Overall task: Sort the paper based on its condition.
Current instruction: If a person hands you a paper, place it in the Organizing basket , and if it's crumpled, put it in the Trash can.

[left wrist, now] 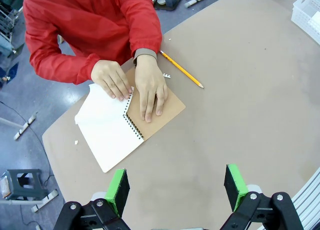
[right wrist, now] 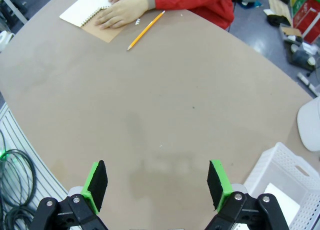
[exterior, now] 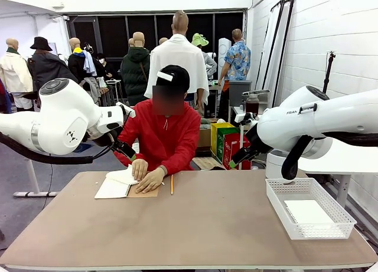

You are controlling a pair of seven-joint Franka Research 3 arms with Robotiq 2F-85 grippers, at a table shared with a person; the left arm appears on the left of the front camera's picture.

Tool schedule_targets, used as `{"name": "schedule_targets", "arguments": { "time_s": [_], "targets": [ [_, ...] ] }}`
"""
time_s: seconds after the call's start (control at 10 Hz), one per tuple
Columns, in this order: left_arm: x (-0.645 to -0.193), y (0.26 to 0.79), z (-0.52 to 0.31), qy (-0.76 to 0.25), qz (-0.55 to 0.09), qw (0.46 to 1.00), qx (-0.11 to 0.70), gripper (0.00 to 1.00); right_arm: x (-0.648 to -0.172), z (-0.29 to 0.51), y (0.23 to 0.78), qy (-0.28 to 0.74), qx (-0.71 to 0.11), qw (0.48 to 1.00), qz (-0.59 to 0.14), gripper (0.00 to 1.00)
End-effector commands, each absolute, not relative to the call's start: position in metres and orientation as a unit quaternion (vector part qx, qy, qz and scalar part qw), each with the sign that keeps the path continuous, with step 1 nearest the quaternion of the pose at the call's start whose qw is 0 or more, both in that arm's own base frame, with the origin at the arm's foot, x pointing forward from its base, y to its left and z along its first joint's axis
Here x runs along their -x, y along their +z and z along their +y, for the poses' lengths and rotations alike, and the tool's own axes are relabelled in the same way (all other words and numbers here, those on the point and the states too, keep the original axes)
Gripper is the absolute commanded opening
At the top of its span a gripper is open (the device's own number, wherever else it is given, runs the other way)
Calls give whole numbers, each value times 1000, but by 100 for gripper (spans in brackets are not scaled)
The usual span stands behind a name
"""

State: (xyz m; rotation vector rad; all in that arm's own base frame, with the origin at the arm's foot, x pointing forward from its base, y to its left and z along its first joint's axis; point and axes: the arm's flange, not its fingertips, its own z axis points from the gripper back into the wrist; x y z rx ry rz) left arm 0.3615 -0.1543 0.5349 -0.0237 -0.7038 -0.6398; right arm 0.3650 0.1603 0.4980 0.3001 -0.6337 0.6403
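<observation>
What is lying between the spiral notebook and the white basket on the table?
A tiny white scrap and a yellow pencil lie close beside the notebook. Beyond them the tabletop is bare up to the basket, as the right wrist view shows.

arms (exterior: 59, 121) white, rounded | end effector (left wrist: 175, 172) black | pads (left wrist: 118, 190) green

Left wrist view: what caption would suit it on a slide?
A person's hands press on an open spiral notebook, a yellow pencil lying nearby on the brown table.
</observation>
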Motion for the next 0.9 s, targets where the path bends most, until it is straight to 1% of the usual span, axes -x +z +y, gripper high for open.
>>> {"name": "schedule_targets", "arguments": {
  "time_s": [0.0, 0.8],
  "targets": [
    [-362, 535, -153, -307, -337, 890, 12, 100, -364, 161, 498, 310, -142, 890, -304, 100],
    [-362, 535, -153, -307, -337, 890, 12, 100, -364, 161, 498, 310, -142, 890, -304, 100]
  ]
}}
